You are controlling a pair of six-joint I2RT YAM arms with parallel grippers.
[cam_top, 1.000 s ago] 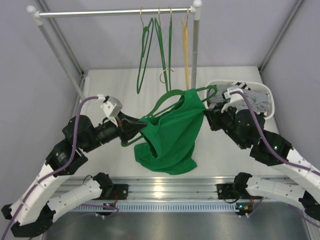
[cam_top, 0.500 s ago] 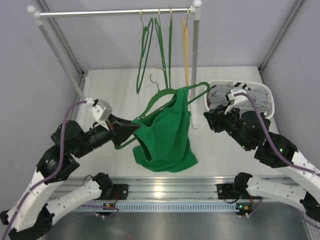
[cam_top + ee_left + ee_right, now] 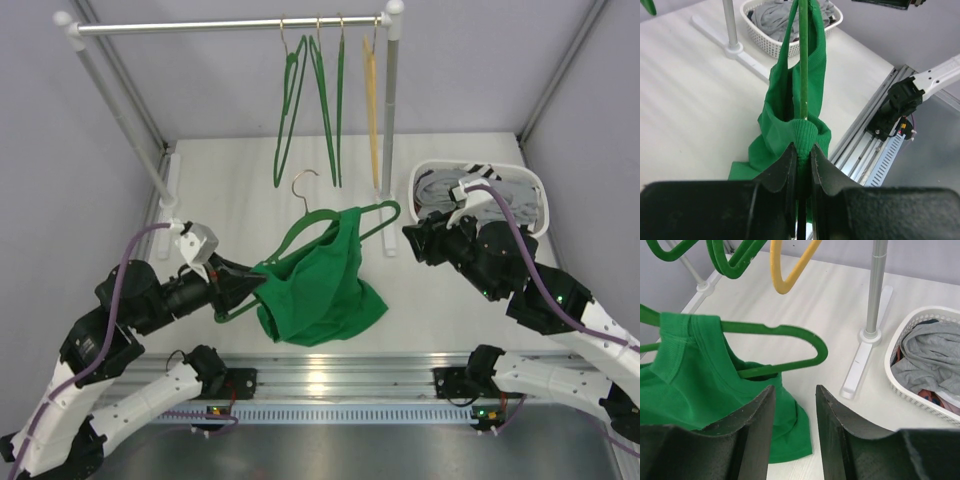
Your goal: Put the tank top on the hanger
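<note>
The tank top [image 3: 320, 290] is bright green. It hangs partly threaded on a green hanger [image 3: 318, 214] with a metal hook, and its lower part rests on the table. One strap goes over the hanger's arm [image 3: 765, 329], and the fabric [image 3: 685, 385] bunches below it. My left gripper [image 3: 252, 284] is shut on the hanger's left end, with the tank top's ribbed edge [image 3: 802, 137] pinched between its fingers. The hanger bar [image 3: 802, 60] runs straight away from it. My right gripper [image 3: 408, 240] is open and empty, a little right of the hanger's free end [image 3: 815, 352].
A clothes rack [image 3: 230, 25] at the back holds several green hangers [image 3: 290, 110] and a yellow hanger [image 3: 372, 100]. Its right post [image 3: 875, 285] and foot stand by my right gripper. A white basket [image 3: 535, 195] of grey clothes sits at the far right.
My left arm has drawn the hanger and tank top leftward, nearer and lower. The top's hem now rests on the table. My right gripper has opened and is now clear of the hanger's end.
</note>
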